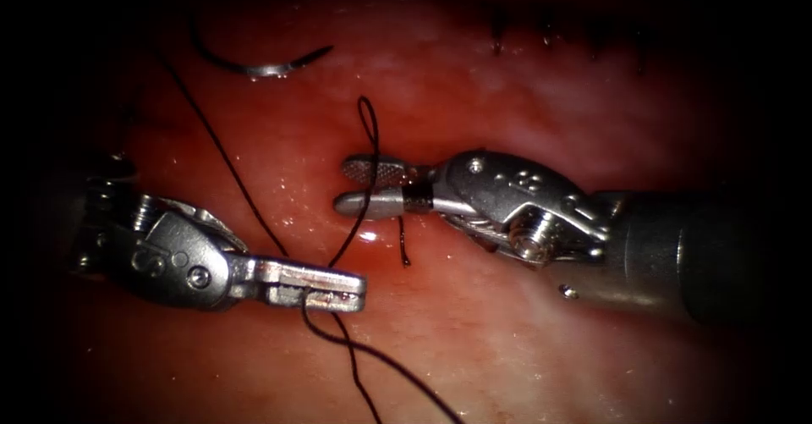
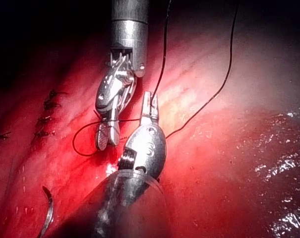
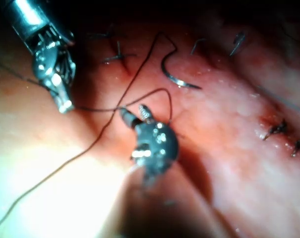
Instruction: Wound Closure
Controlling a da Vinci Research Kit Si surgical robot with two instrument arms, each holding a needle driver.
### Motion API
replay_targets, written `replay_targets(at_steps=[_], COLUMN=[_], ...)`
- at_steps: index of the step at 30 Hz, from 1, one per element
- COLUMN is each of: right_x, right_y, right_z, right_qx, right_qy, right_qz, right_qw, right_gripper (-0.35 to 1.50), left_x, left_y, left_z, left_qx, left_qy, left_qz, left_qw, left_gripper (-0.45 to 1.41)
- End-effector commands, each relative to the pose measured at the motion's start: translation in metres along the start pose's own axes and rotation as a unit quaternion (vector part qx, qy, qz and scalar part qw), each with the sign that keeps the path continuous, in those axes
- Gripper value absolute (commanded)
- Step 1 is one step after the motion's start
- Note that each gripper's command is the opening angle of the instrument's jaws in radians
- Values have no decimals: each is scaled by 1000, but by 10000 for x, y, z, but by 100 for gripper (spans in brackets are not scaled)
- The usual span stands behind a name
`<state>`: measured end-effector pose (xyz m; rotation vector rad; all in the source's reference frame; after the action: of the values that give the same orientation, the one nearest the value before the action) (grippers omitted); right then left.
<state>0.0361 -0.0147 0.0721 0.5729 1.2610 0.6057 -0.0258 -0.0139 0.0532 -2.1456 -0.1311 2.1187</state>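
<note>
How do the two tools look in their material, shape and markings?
Both are silver metal with hinged wrists and round pivot screws. The left tool has flat, blocky jaws and an "S" mark on its wrist. The right tool has rounded jaws, one with a cross-hatched face, thin cables at the wrist, and a dark shaft.

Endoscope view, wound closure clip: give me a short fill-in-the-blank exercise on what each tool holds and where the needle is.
1. The left tool has its jaws shut on the ____.
2. The right tool has its jaws ____, with a thread loop between them.
3. The needle lies free on the ____, held by neither tool.

Missing words: thread; open; tissue
</note>
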Motion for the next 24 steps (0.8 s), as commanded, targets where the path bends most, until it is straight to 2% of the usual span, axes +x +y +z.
replay_targets(at_steps=[1, 6, 9, 15, 20, 24], right_x=[1, 1, 1, 7, 7, 6], right_y=[6, 21, 32, 48, 47, 45], right_z=[17, 29, 29, 22, 22, 22], right_qx=[4, 22, 41, 92, 135, 175], right_qy=[1, 2, 28, 90, 106, 105], right_qz=[-3, -14, -19, -3, -8, -17], right_qw=[1000, 1000, 999, 992, 985, 979], right_gripper=[-8, -27, -35, -35, -35, -35], left_x=[-8, -27, -43, -80, -93, -93], left_y=[0, -5, -11, -17, -23, -29], left_z=[7, 7, -1, -19, -32, -36], left_qx=[-2, 6, 25, 66, 94, 106], left_qy=[6, 14, 4, -31, -45, -49], left_qz=[-12, -73, -112, -160, -193, -194], left_qw=[1000, 997, 993, 985, 976, 974], left_gripper=[-45, -45, -45, -45, -45, -45])
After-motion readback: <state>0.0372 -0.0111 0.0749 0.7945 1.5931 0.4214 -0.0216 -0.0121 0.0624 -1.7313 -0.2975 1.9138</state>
